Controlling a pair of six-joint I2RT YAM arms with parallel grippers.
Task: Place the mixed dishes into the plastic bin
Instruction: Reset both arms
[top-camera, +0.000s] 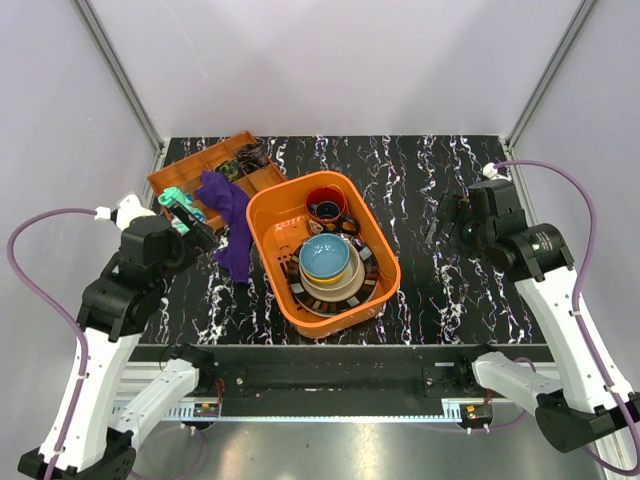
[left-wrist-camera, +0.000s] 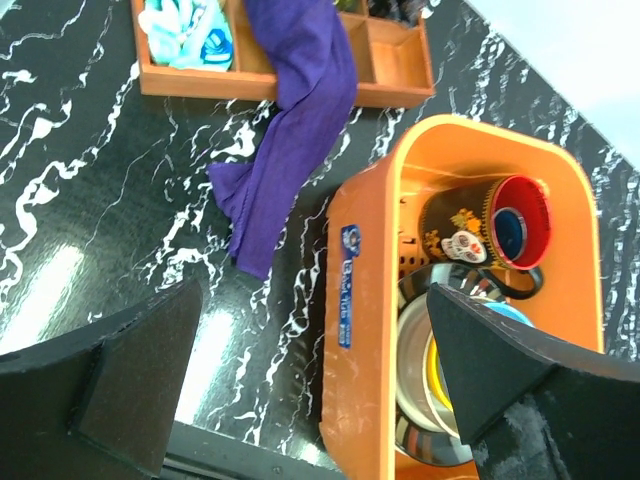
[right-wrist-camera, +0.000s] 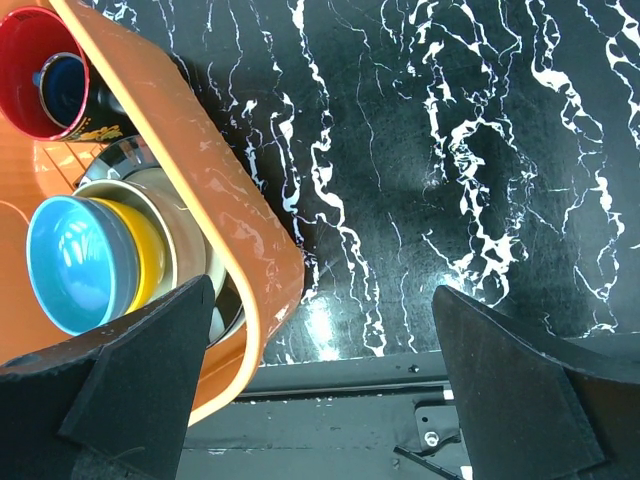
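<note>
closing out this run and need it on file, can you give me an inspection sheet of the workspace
surface: black marbled tabletop, glare patches near the front edge
job's things: orange plastic bin holds a stack, light blue bowl on a yellow bowl on a beige bowl over plates, plus a mug with a red inside
clutter: purple cloth draped from the compartment tray onto the tabletop; teal toy in the tray
grippers: left gripper open, holding nothing; right gripper open, holding nothing
cables: left purple cable and right purple cable loop off the arms, away from the bin
surroundings: white enclosure walls, metal corner posts
</note>
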